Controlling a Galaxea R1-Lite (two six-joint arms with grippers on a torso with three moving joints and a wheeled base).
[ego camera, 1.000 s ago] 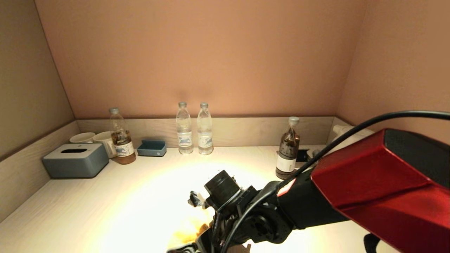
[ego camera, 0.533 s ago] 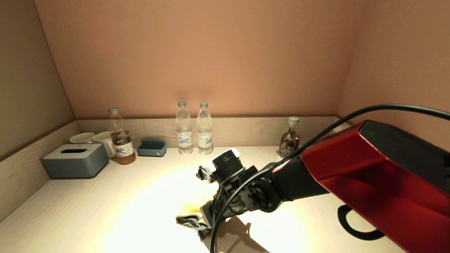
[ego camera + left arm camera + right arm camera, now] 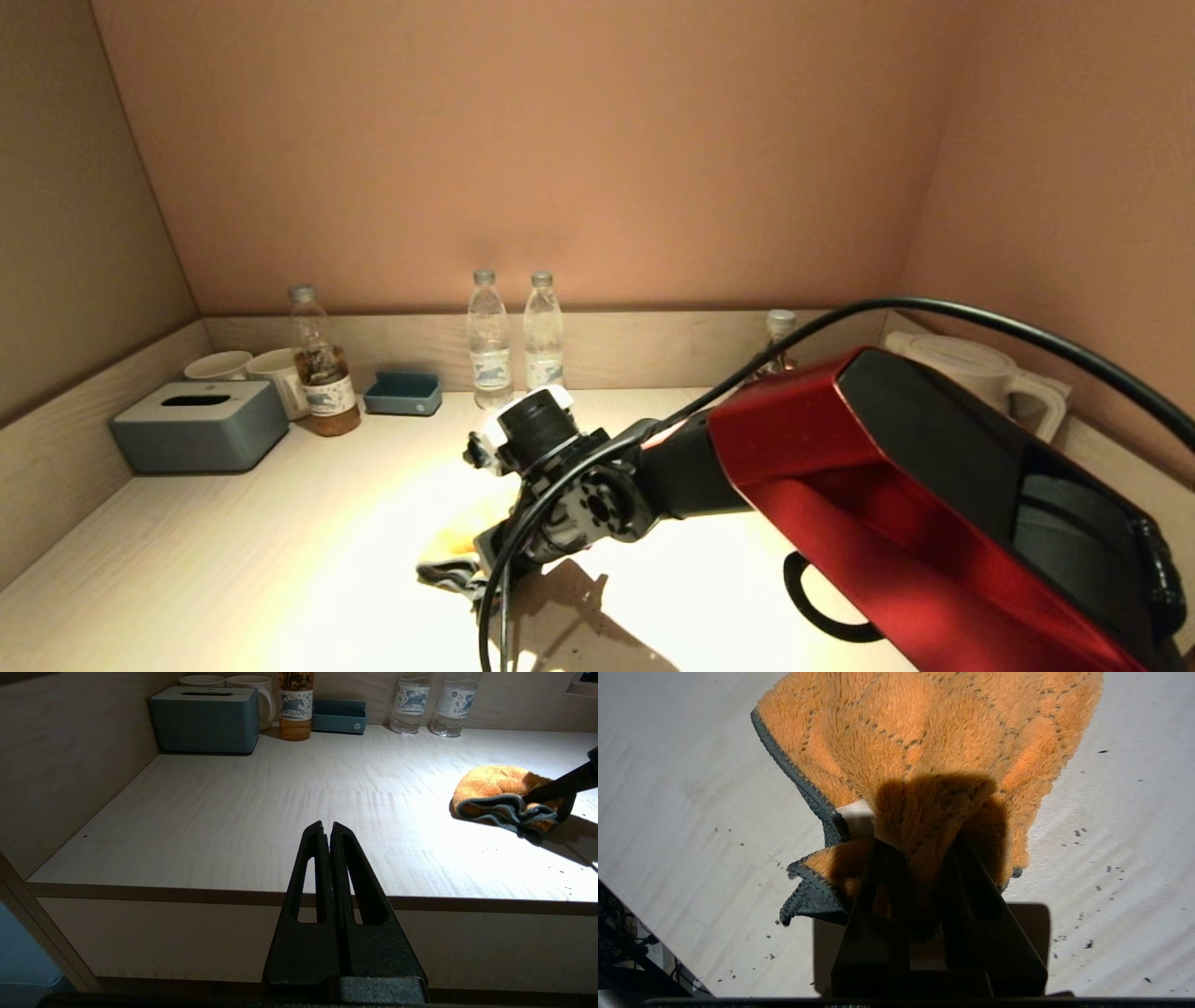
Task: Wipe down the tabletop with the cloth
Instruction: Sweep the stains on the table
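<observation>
Pale wood bench (image 3: 233, 560) under pink-brown walls, lit bright in the middle. Along the back, well apart from the work: grey tissue box (image 3: 200, 426), two mugs (image 3: 250, 371), brown drink bottle (image 3: 320, 375), small blue tray (image 3: 403, 393), two water bottles (image 3: 514, 341), white kettle (image 3: 980, 373) at the far right.

Orange cloth (image 3: 924, 751) lying on the bench near the middle, a bit toward the front. Right end effector (image 3: 920, 858) pinched tight on one bunched corner of it, pressing down. Rest of the cloth crumpled past the fingertips (image 3: 882, 854), pointing away from the wrist, toward the robot's left. Small dark crumbs (image 3: 1101, 877) dotted on the bench just beside the cloth.

Left end effector (image 3: 327, 835) closed with nothing in it, hanging off the front edge of the bench, well apart from the cloth. Right arm much nearer, so probably a job for that arm alone: drag the crumpled part over the crumbs
</observation>
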